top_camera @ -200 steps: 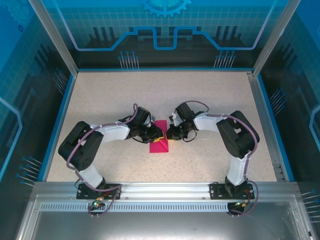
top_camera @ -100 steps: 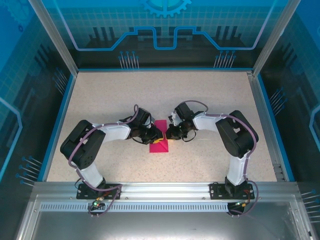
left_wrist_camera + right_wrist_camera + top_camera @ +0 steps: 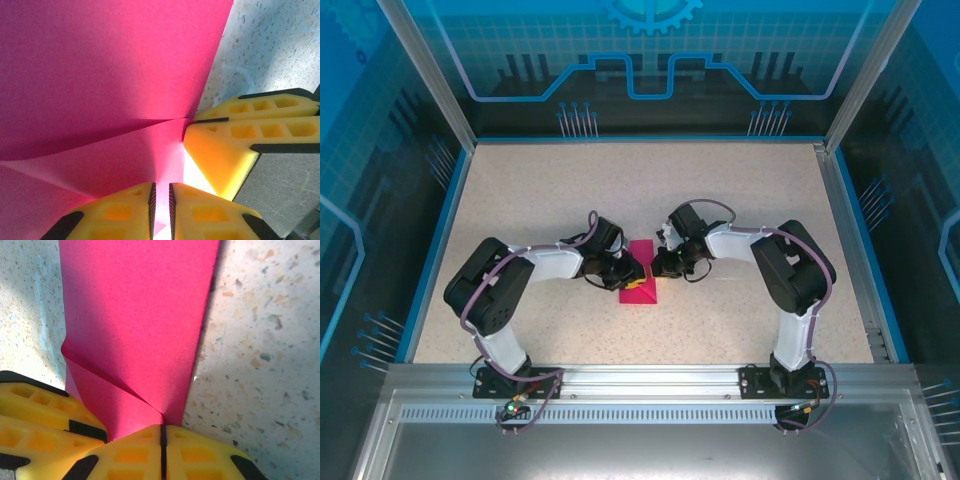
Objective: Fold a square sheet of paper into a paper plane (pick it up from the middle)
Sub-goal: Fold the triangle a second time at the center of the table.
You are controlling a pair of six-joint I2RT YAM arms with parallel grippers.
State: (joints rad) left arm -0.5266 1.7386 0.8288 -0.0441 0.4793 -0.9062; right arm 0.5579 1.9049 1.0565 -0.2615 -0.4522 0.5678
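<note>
Top external view: from the near edge both arms bend inward and meet at the middle of the desk [image 3: 720, 180]. The left gripper [image 3: 161, 187] is almost closed and stands over the square sheet of paper [image 3: 100, 65] with nothing pinched in its narrow gap. The right gripper [image 3: 161, 429], just beside it, is closed tight on the same paper. Beyond the fingers the pink sheet lies on the desk, partly folded with a crease.

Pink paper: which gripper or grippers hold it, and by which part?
Only the right one. The right gripper pinches the pink paper at its edge, where a diagonal crease ends; the left gripper is slightly open over it close beside.
</note>
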